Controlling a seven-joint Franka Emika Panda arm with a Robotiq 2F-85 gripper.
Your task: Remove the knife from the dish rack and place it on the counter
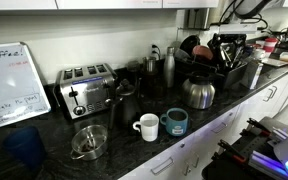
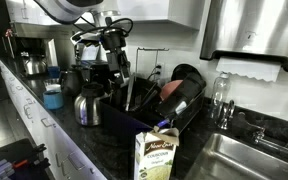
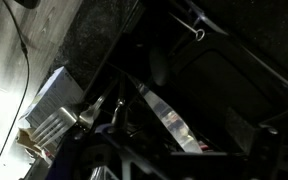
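The dish rack lies beneath my gripper [image 2: 122,92]. Both exterior views show the dish rack [image 2: 174,118] directly below it. The wrist view and the second exterior view show me the knife [image 3: 164,112], in the rack just ahead of the released, empty jaws.

We're in a shared kitchen, break-room style. A dark speckled counter [image 1: 54,132] sits over white cabinets [image 1: 256,104], with a chrome toaster [image 1: 87,88], a kettle [image 1: 198,93] and a white mug [image 1: 147,126]. A whiteboard [image 1: 9,85] is headed "Coffee". Further along there's a steel sink [image 2: 246,160], a wall-mounted paper-towel dispenser [image 2: 249,35] — and a loaded dish rack [image 2: 176,115].
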